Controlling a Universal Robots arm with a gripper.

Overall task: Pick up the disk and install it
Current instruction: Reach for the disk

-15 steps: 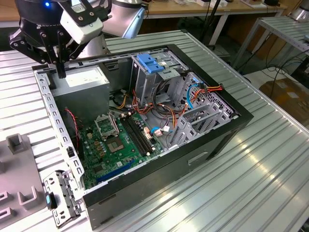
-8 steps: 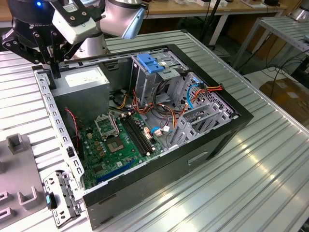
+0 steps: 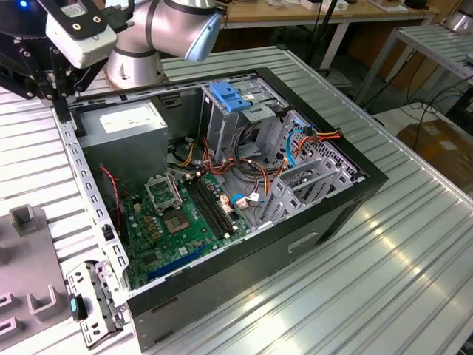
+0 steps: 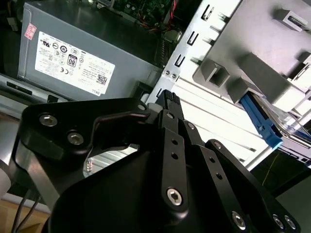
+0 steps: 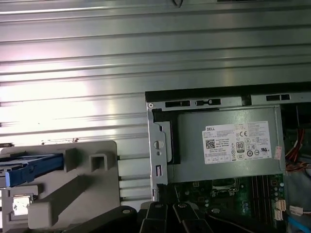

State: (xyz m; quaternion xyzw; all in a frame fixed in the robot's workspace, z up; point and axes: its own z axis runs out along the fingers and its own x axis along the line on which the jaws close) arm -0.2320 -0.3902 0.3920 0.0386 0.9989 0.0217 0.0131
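Bright overhead light, glare streaks on ribbed table (image 5: 73, 92)

Silver arm (image 3: 159, 33) folded at the exterior view's top left, black end effector (image 3: 62, 109) below it, pointing steeply downward

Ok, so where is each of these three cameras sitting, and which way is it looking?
Exterior view: off the arm, raised, looking down at a slant on the open computer case; the arm shows at the exterior view's upper left.
First wrist view: on the arm, looking down on the power supply and the grey fixture holding the disk; the gripper edges in.
Second wrist view: on the arm, looking past the gripper's black body at those things.
Shared: both wrist views show power supply, fixture, disk.
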